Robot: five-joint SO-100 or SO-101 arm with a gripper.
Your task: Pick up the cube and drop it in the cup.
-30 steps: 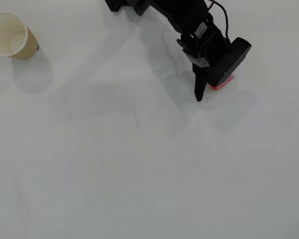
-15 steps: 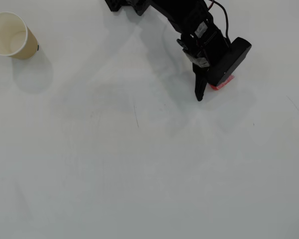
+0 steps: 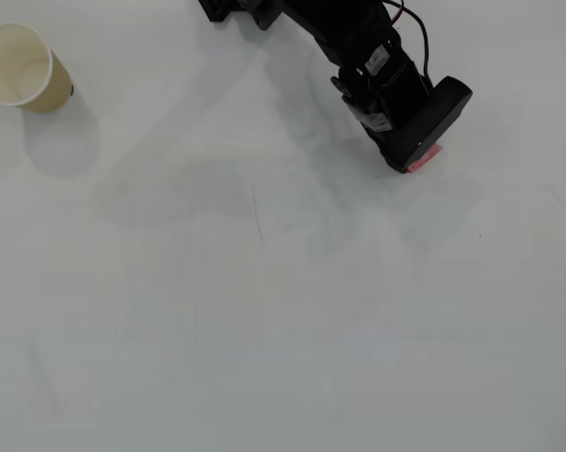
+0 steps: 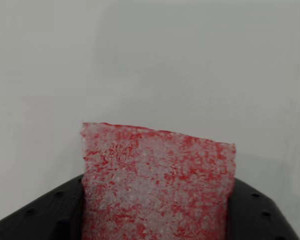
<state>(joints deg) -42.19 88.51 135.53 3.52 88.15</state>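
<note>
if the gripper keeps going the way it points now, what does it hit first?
Probably just the table. The gripper already has the cube between its fingers; beyond it the wrist view shows only bare surface. Depth is unclear.

My finger: the long black finger that pointed down-screen beside the cube (image 3: 422, 161) in the earlier overhead pictures no longer sticks out; it now folds in under my black body.
My gripper (image 3: 407, 166): it goes from spread to closed on the cube, which the wrist view shows filling the space between my two black fingers (image 4: 45, 212).
My wrist: it sits slightly lower in the overhead view than before, shifted a little toward the left edge.
Cube: less of its pink shows in the overhead view now, only a thin sliver at my lower edge.
</note>
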